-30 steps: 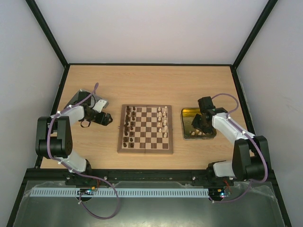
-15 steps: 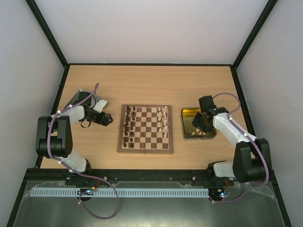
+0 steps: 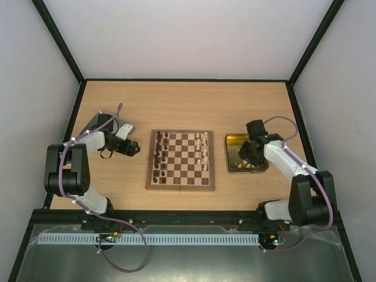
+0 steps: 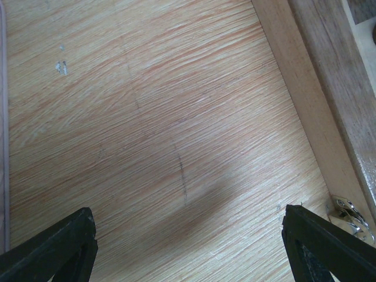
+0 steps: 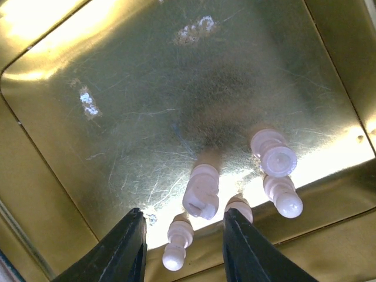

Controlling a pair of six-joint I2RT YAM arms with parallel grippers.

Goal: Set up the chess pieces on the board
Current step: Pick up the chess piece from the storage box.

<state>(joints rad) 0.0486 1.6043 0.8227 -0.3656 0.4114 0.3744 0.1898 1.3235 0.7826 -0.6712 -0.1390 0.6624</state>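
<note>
1. Across the middle of the table (image 3: 176,106), seen from above, lies the board (image 3: 182,176), square to the near edge.
   - Dark pieces (image 3: 158,154) stand along its left side and cream pieces (image 3: 204,150) along its right; they are too small to count.
   - Right of the board and apart from it sits the gold tray (image 3: 230,170).
   - The right tool (image 3: 245,157) hangs low over that tray.
   - The left tool (image 3: 132,148) is low over bare table to the left of the board, apart from it.
   - From this height I cannot tell how far either tool is open.

2. At the left wrist, two black fingers (image 4: 53,249) come in at the bottom corners.
   - They are spread wide, with only wood grain and a soft shadow between them, so this tool grips nothing.
   - The board's wooden side edge runs down the upper right, with a metal clasp (image 4: 351,212) at its lower end.

3. At the right wrist, the fingers (image 5: 117,249) are parted by a moderate gap above the tray's scratched gold floor.
   - Loose cream pieces (image 5: 201,188), five as far as I can count, cluster near the tray's wall.
   - The tallest reaches toward the gap, and a smaller one shows between the fingertips.
   - Neither finger is seen touching a piece, so this tool has hold of nothing.
</note>
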